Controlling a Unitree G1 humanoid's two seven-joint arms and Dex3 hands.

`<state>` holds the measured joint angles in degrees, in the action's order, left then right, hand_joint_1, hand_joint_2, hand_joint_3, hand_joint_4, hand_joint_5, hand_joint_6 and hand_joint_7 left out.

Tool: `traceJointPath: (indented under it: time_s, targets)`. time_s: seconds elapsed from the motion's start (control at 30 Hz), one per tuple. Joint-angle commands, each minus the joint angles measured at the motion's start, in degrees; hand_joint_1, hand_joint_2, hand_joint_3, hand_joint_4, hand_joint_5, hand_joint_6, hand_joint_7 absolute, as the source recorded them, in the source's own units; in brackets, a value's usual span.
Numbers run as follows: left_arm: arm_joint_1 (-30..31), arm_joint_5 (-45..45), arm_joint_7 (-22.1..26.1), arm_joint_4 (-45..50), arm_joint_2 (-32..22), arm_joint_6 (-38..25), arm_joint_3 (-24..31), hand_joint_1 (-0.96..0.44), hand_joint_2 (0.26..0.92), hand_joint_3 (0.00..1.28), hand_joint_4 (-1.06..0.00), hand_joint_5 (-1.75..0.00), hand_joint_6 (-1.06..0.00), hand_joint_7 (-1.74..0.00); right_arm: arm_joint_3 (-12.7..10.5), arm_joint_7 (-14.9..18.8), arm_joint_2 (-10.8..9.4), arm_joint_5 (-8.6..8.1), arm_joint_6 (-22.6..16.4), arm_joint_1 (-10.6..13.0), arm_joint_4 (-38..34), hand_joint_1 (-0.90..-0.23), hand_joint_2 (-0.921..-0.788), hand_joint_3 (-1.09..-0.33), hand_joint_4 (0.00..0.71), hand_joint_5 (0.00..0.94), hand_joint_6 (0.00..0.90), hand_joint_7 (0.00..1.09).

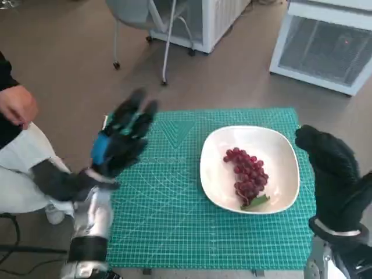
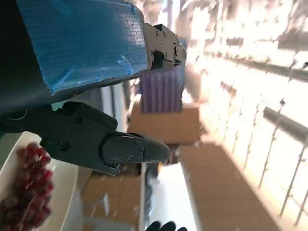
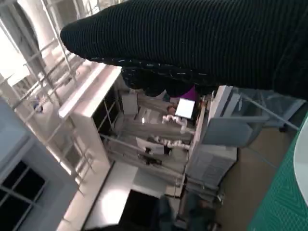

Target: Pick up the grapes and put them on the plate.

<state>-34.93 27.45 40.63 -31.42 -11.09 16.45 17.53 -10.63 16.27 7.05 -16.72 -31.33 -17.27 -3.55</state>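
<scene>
A bunch of red grapes [image 1: 248,176] with a green leaf lies on the white plate [image 1: 216,150], which stands on the right half of the green mat [image 1: 168,215]. My left hand [image 1: 124,137] is raised above the mat's left edge, fingers spread, holding nothing. The left wrist view catches the grapes [image 2: 30,185] and the plate's rim [image 2: 61,192] beyond my black fingers [image 2: 125,150]. My gloved right hand [image 1: 328,168] hovers at the plate's right side, empty as far as the head view shows. The right wrist view shows the glove [image 3: 202,43], the room and an edge of the mat and plate.
A person's hand [image 1: 16,106] and light-clad leg [image 1: 26,163] are at the far left. A chair [image 1: 145,23] and white cabinets [image 1: 325,46] stand on the floor beyond the table.
</scene>
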Motion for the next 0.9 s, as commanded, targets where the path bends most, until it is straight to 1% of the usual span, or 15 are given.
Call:
traceJointPath:
  time_s: [0.03, 0.13, 0.27, 0.57, 0.9]
  targets:
    - [1.3, 0.1, -0.8, 3.4, 0.5, -0.6, -0.8, -0.45, 0.921, 0.18, -0.22, -0.03, -0.28, -0.03, 0.1, 0.0, 0.5, 0.65, 0.5, 0.1, -1.2, -0.515, -0.921, -0.552, 0.457, 0.004, 0.097, 0.59]
    - [3.9, -0.7, -2.0, 7.2, 0.3, -1.3, -1.4, -0.43, 0.921, 0.18, -0.22, -0.03, -0.28, -0.03, 0.1, 0.1, 0.7, 0.8, 0.5, -0.4, -1.6, -0.523, -0.921, -0.551, 0.457, 0.004, 0.098, 0.59]
    - [5.7, -1.0, -2.9, 9.9, -0.1, -2.5, -2.2, -0.4, 0.921, 0.19, -0.22, -0.02, -0.28, -0.03, 0.1, 0.3, 1.0, 0.67, 0.5, -0.8, -2.0, -0.527, -0.921, -0.551, 0.458, 0.004, 0.1, 0.58]
    - [7.6, -0.9, -4.5, 12.7, 0.4, -3.6, -3.2, -0.35, 0.921, 0.2, -0.21, -0.01, -0.28, -0.03, 0.3, 0.5, 1.4, 0.49, 0.6, -0.9, -1.8, -0.533, -0.921, -0.549, 0.458, 0.004, 0.103, 0.58]
    - [9.3, -1.0, -5.8, 14.7, 1.3, -3.7, -4.7, -0.33, 0.921, 0.2, -0.22, -0.01, -0.29, -0.03, 0.3, 1.2, 1.9, -0.32, 0.9, -0.8, -1.4, -0.535, -0.921, -0.548, 0.456, 0.003, 0.105, 0.57]
